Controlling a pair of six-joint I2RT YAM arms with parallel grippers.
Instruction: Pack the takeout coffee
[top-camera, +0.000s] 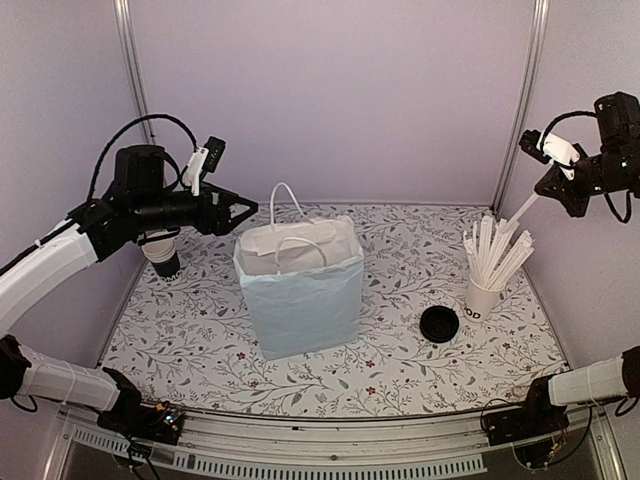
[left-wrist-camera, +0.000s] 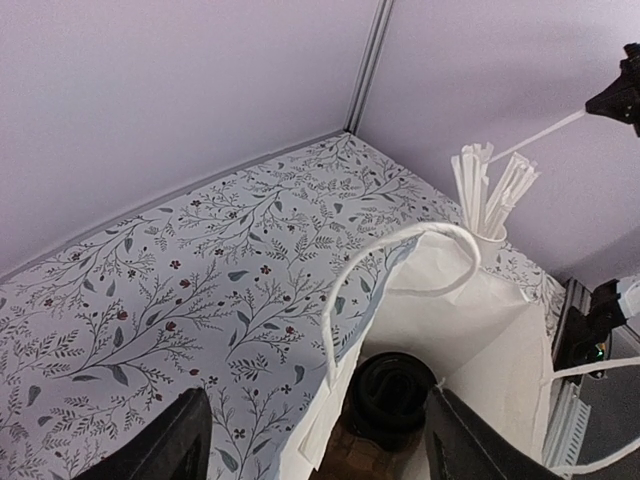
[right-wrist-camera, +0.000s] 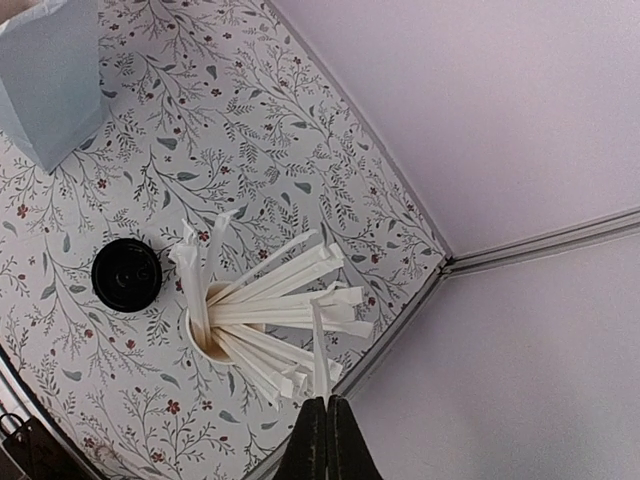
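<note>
The pale-blue paper bag (top-camera: 305, 295) stands open in the middle of the table. In the left wrist view I look down into the bag (left-wrist-camera: 480, 320). A black cup with a round black lid (left-wrist-camera: 390, 390) sits at its bottom on brown cardboard. My left gripper (top-camera: 248, 211) hovers open and empty above the bag's left rim, its fingers (left-wrist-camera: 170, 440) spread wide. My right gripper (top-camera: 556, 190) is raised high at the right, shut on one white wrapped stirrer (right-wrist-camera: 320, 350) above the white cup of stirrers (top-camera: 484, 296).
A loose round black lid (top-camera: 439, 324) lies on the table left of the stirrer cup and also shows in the right wrist view (right-wrist-camera: 126, 274). A dark cup with a white top (top-camera: 163, 262) stands under my left arm at the back left. Walls close the back and sides.
</note>
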